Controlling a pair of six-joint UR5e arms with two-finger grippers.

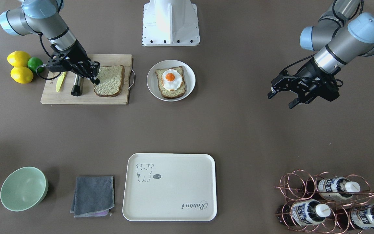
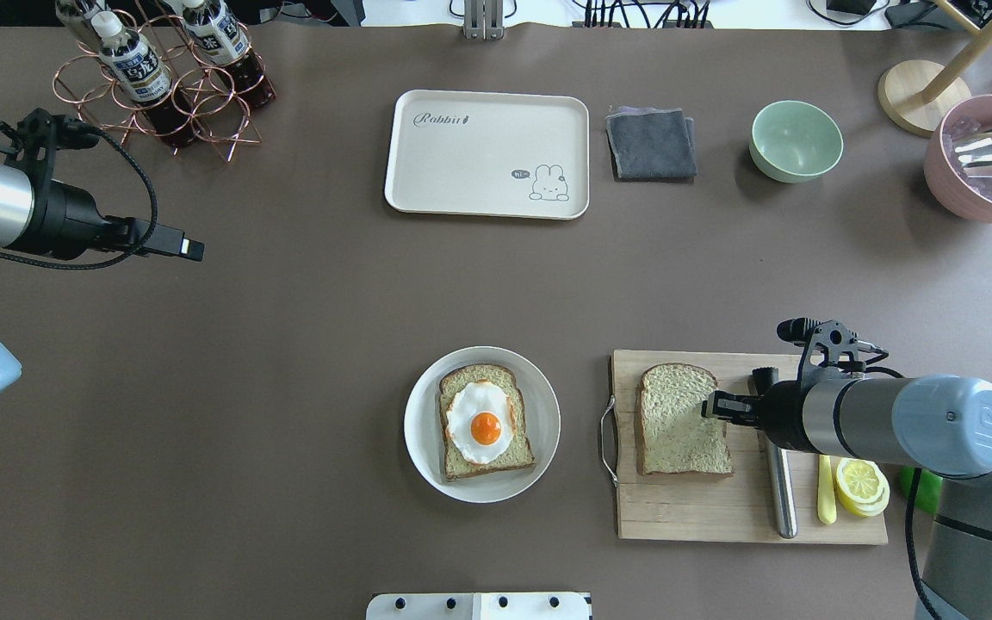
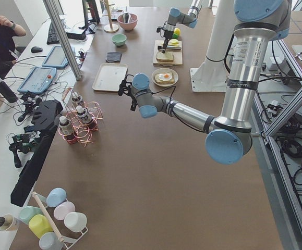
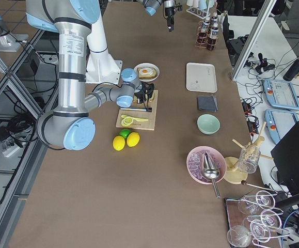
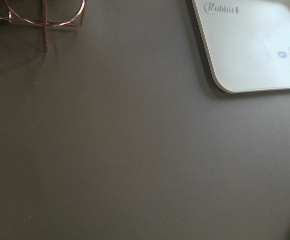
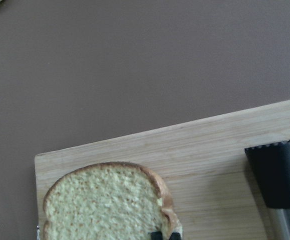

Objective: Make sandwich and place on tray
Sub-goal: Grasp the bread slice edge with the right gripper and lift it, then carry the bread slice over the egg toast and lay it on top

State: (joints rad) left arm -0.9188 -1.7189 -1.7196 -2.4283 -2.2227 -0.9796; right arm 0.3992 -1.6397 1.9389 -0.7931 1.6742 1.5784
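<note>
One bread slice [image 2: 681, 422] lies flat on the wooden cutting board [image 2: 703, 517]. My right gripper [image 2: 707, 406] is down at the slice's edge, its fingertips [image 6: 158, 234] close together on either side of the crust; it also shows in the front-facing view [image 1: 96, 81]. The other slice [image 1: 166, 92] lies on the round white plate [image 1: 189, 72] with the fried egg [image 1: 170, 79] on top. The cream tray [image 1: 169, 191] with "Rabbit" on it is bare; it also shows in the left wrist view [image 5: 255, 45]. My left gripper [image 1: 281, 100] hovers open and empty over bare table.
A metal-handled tool [image 2: 778, 491], a yellow knife [image 2: 826, 491] and a lemon half [image 2: 862, 484] lie on the board. Two lemons [image 1: 19, 66] and a lime [image 1: 35, 64] sit beside it. A grey cloth [image 1: 93, 196], green bowl [image 1: 24, 188] and bottle rack [image 1: 330, 201] stand along the far side.
</note>
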